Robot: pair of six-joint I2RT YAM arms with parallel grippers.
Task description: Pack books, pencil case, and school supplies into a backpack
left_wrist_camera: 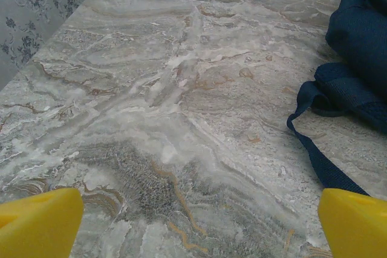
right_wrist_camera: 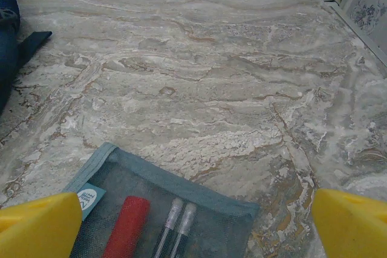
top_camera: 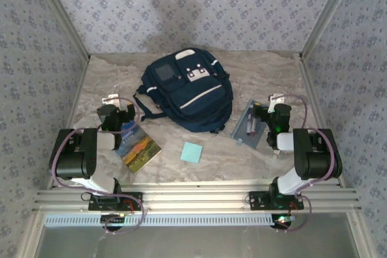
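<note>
The navy backpack (top_camera: pixel 186 90) lies flat at the table's middle back, front patches up; its fabric and a dark strap (left_wrist_camera: pixel 314 143) show at the right of the left wrist view. The book (top_camera: pixel 138 144) lies at the front left, partly under my left gripper (top_camera: pixel 118 112), which is open over bare marble (left_wrist_camera: pixel 193 222). The grey-blue pencil case (top_camera: pixel 248 126) lies right of the backpack. My right gripper (top_camera: pixel 271 113) is open just above its far end (right_wrist_camera: pixel 193 222), where a red pen and two dark pens (right_wrist_camera: pixel 172 228) show through the mesh. The light-blue pad (top_camera: pixel 191 152) lies at the front centre.
The marble table (top_camera: pixel 254 70) is walled by patterned panels on three sides, with aluminium posts at the corners. An aluminium rail (top_camera: pixel 193 200) carrying both arm bases runs along the near edge. Bare marble lies behind and beside the backpack.
</note>
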